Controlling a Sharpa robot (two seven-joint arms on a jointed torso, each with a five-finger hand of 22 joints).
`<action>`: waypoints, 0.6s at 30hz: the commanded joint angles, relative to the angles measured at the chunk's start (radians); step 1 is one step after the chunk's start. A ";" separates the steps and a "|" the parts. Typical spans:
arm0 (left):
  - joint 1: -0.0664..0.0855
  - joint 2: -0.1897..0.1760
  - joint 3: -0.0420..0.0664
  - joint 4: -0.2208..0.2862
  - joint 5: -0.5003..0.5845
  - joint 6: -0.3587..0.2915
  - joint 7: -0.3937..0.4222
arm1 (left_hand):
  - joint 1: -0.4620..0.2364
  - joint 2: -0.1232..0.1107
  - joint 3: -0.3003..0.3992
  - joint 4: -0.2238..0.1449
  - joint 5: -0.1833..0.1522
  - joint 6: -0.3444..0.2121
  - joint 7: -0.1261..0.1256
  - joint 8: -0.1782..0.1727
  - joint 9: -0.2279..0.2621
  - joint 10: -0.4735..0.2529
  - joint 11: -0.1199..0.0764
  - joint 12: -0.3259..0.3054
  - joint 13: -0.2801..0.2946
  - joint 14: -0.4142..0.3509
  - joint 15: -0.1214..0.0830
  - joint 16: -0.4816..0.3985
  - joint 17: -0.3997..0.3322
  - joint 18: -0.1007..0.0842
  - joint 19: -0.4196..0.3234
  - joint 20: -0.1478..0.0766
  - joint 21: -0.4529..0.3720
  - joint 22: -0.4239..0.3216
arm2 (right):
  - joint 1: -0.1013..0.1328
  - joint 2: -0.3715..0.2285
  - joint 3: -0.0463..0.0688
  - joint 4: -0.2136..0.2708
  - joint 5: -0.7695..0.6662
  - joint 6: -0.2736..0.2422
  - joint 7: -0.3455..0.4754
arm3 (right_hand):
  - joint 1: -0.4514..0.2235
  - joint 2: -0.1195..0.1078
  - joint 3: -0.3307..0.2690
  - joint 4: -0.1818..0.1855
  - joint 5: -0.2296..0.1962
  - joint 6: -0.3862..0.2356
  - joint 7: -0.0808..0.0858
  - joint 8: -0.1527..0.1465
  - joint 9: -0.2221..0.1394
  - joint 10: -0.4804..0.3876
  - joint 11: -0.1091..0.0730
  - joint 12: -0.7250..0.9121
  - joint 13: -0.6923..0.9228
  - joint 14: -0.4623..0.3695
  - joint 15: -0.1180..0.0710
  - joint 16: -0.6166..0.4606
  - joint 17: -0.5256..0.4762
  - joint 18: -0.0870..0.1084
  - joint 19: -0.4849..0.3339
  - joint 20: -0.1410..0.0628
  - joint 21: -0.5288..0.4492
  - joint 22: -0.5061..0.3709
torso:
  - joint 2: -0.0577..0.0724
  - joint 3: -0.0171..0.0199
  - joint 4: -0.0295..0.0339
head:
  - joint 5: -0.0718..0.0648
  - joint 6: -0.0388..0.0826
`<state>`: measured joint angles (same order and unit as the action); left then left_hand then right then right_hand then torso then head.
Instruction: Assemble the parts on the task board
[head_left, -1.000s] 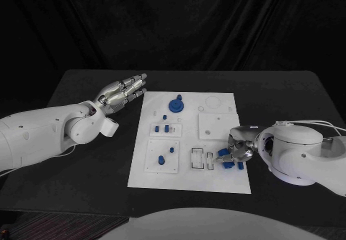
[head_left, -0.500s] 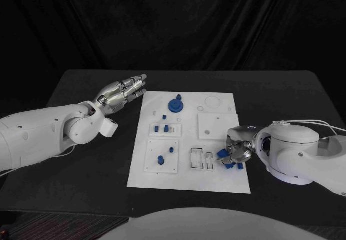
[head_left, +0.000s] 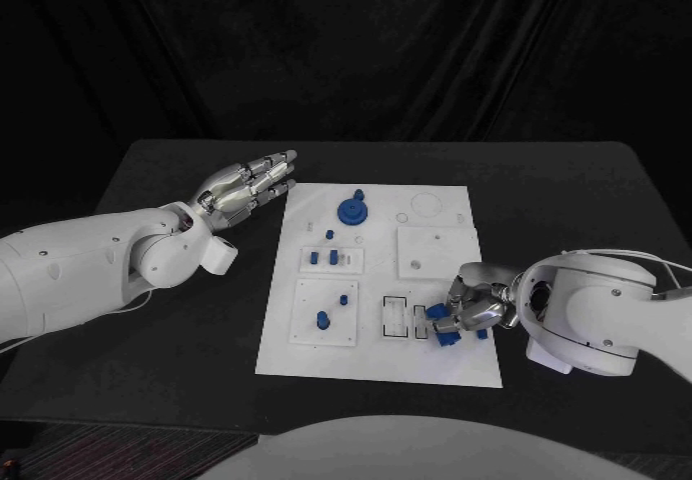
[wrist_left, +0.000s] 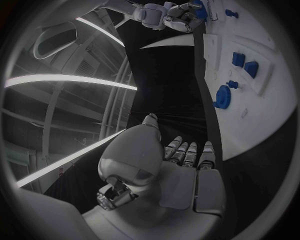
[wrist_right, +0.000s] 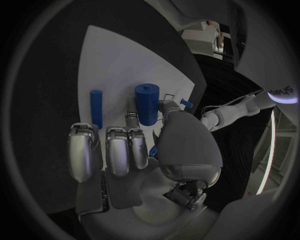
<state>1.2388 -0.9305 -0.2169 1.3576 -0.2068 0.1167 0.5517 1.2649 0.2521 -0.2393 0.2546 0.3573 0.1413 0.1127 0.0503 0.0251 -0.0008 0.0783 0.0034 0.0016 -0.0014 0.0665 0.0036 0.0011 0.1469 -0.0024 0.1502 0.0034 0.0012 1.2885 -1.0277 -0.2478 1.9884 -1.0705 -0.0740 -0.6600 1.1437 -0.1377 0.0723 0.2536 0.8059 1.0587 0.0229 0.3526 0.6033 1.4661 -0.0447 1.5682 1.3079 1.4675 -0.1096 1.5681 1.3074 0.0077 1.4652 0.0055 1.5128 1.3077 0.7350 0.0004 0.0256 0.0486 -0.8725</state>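
The white task board (head_left: 378, 350) lies mid-table. My right hand (head_left: 470, 311) hovers low over its lower right corner, fingers curled and thumb facing them; a large blue cylinder is pinched there. Just past the fingertips a thin blue rod (wrist_right: 95, 108) rests on the board, seen from above as a blue piece beside the hand. My left hand (head_left: 245, 185) floats beside the board's far left corner, fingers straight and apart, holding nothing. A round blue knob (head_left: 353, 211) stands near the board's far edge.
Small blue pegs (head_left: 333, 258) and another peg (head_left: 320, 320) stand in the two raised white blocks on the board's left half. Two narrow slots (head_left: 394, 315) lie just left of my right hand. A square white plate (head_left: 434, 250) sits behind it. Bare black table (head_left: 577, 190) surrounds the board.
My right hand has shifted slightly left and toward the board's near edge, and the blue cylinder in it has moved with it. The left arm has not moved.
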 joint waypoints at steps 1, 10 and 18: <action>-0.001 0.001 0.001 0.003 0.002 0.014 0.008 | 0.012 -0.003 0.000 -0.008 0.011 0.002 0.008 0.005 0.001 0.001 0.010 -0.003 -0.002 0.001 0.006 -0.004 -0.001 0.008 0.002 0.007 -0.003 -0.001 | 0.025 -0.010 0.002 0.015 0.286 -0.122 0.032 | 0.045 0.075 0.172 -0.158 0.035 -0.008 -0.004 0.011 0.052 0.105 -0.004 0.003 0.263 0.103 0.004 0.002 0.260 0.010 0.069 0.002 -0.005 0.240 | 0.000 -0.0008 0.0011 | 0.000 0.000; -0.002 0.004 0.001 0.002 0.002 0.010 0.006 | 0.015 -0.002 0.001 -0.013 0.018 0.003 0.009 0.006 0.002 0.001 0.010 -0.003 -0.002 0.001 0.007 -0.004 -0.001 0.009 0.002 0.009 -0.003 -0.001 | 0.094 -0.005 0.002 0.022 0.534 -0.204 0.032 | 0.008 0.080 0.186 -0.158 0.013 -0.017 -0.002 0.021 0.061 0.105 -0.002 0.003 0.263 0.102 0.004 0.000 0.255 0.012 0.064 0.003 -0.013 0.237 | -0.002 -0.0006 0.0024 | -0.006 0.000; -0.002 0.009 0.001 0.001 0.002 0.014 0.002 | 0.028 0.001 0.009 -0.040 0.060 0.004 0.011 0.007 0.002 0.001 0.012 -0.003 -0.002 0.001 0.010 -0.004 -0.001 0.009 0.002 0.012 -0.003 -0.001 | 0.082 0.022 0.001 -0.003 0.466 -0.215 0.020 | -0.010 0.078 0.191 -0.159 0.010 -0.035 0.002 0.019 0.062 0.105 0.000 0.003 0.263 0.101 0.007 -0.002 0.252 0.020 0.046 0.005 -0.043 0.226 | -0.003 -0.0030 0.0024 | 0.004 0.000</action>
<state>1.2382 -0.9249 -0.2169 1.3582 -0.2069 0.1189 0.5459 1.2811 0.2523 -0.2299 0.2204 0.4116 0.1449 0.1163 0.0543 0.0259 -0.0017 0.0846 0.0034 0.0009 0.0023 0.0700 0.0036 0.0016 0.1470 0.0012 0.1537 0.0034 0.0014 1.3784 -1.0079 -0.2463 1.9874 -0.6025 -0.2500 -0.6391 1.1056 -0.0996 0.0873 0.2687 0.8165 1.0304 0.0236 0.3707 0.6657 1.4644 -0.0429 1.5682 1.3076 1.4673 -0.1092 1.5681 1.3074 0.0078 1.4652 0.0055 1.4716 1.3075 0.7323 -0.0014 0.0291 0.0483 -0.8725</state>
